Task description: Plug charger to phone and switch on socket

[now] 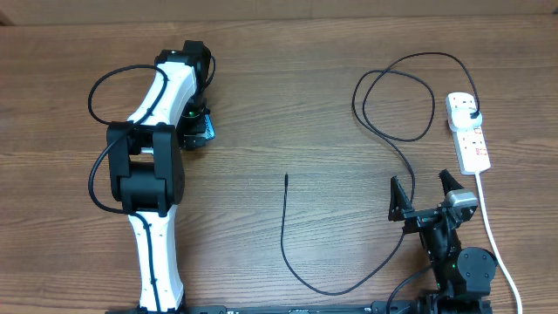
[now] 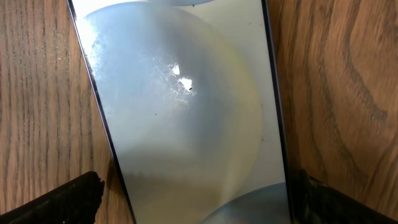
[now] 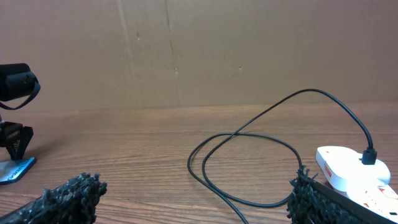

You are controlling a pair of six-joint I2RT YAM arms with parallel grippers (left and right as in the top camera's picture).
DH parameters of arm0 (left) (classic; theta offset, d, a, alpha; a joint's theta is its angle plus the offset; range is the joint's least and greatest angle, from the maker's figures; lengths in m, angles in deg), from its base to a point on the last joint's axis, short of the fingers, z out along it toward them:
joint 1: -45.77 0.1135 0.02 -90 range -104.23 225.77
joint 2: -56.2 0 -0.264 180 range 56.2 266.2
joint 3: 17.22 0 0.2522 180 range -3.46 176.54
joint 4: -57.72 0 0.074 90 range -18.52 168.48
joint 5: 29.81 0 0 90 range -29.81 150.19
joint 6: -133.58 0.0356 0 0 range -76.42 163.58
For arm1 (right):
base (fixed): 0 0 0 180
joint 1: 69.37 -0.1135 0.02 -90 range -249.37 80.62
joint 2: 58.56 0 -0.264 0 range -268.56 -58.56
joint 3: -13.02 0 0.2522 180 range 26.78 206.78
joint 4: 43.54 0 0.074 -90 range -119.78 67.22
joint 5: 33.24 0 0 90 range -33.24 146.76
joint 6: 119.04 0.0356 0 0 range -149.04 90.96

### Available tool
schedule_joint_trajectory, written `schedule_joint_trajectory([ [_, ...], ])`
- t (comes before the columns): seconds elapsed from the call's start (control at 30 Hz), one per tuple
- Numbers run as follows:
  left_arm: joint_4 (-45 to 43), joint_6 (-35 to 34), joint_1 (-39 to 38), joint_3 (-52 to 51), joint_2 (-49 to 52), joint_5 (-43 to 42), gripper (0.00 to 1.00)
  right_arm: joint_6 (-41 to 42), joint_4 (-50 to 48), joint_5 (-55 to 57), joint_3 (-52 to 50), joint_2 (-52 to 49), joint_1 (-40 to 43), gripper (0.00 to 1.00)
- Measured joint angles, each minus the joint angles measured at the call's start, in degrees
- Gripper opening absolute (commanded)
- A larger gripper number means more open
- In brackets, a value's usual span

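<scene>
Wrist footage alone shows us the slim black-edged phone (image 2: pixel 186 93) between the left gripper's (image 2: pixel 199 208) parted jaws. The thin black charger's (image 1: pixel 283 218) tip points at the bench's (image 1: pixel 305 87) far edge; our right gripper (image 1: pixel 419 180) gapes.

No legible text: phone (image 2: pixel 186 93) screen washed out; socket (image 1: pixel 468 131) red markings too small.

Between my left fingers (image 2: pixel 62 202) the phone (image 2: pixel 186 112) runs off frame, screen lost in glare. My right fingertip (image 3: pixel 309 198) hides part of the socket (image 3: pixel 343 163).
</scene>
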Motion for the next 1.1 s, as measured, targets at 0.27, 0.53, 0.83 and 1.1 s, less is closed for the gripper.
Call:
schedule_joint_trajectory([
  [0.27, -0.72, -0.15, 0.00, 0.00, 0.00, 0.13, 1.00, 0.00, -0.02, 0.00, 0.00, 0.00, 0.00, 1.00],
  [0.53, -1.05, -0.17, 0.00, -0.02, 0.02, 0.28, 1.00, -0.02, -0.02, -0.02, 0.00, 0.00, 0.00, 1.00],
  [0.83, -0.85, -0.15, -0.04, -0.02, 0.04, 0.72, 1.00, -0.02, 0.00, -0.02, 0.00, 0.00, 0.02, 1.00],
  [1.1, -0.22, -0.17, -0.04, -0.02, 0.07, 1.18, 1.00, -0.02, -0.02, -0.04, 0.00, 0.00, 0.00, 1.00],
])
